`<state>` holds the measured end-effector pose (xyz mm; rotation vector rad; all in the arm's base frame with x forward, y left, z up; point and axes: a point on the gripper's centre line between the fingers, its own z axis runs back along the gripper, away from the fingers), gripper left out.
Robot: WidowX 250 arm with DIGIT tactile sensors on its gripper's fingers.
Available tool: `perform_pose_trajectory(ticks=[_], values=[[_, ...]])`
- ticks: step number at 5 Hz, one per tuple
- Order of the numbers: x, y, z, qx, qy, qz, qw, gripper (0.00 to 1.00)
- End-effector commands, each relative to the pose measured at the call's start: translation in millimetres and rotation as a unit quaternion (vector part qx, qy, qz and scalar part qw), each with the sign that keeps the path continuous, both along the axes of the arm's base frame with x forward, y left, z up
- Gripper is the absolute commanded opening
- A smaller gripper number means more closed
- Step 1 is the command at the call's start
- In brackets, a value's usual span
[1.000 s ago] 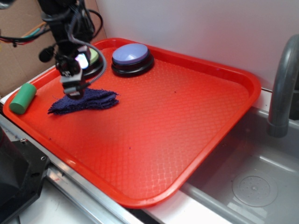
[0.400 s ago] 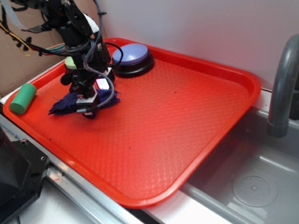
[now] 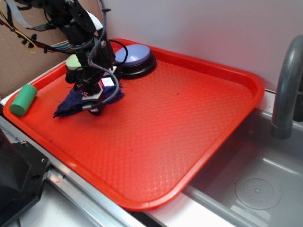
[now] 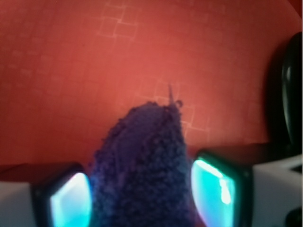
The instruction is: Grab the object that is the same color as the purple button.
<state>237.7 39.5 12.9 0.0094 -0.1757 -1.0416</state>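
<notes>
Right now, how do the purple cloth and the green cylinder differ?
The purple cloth is dark, limp and bunched between the gripper's fingers; the green cylinder is bright, rigid and lies untouched near the tray's left edge. Both rest on the red tray.

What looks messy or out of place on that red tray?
Only the dark purple cloth: it sits bunched up, pulled into a peak between the gripper fingers. Nothing is spilled or broken. The green cylinder lies on its side at the tray's left edge, and the purple button sits level.
</notes>
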Motion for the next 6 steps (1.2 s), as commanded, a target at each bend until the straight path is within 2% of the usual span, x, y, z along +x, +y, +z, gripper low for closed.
perform_pose_trajectory(ticks=[1,2,3,4,5,6], values=[[0.4,-11.5,4.4,0.008,0.014,0.005,1.0,0.0],[-0.6,-13.2,11.5,0.001,0.033,0.044,0.998,0.0],[-1.5,-18.0,23.7,0.018,0.081,0.129,0.988,0.0],[-1.5,-34.5,50.7,0.015,0.12,0.251,0.961,0.0],[0.7,-51.2,75.3,-0.007,0.142,0.318,0.937,0.0],[3.7,-68.2,98.9,0.003,0.133,0.372,0.919,0.0]])
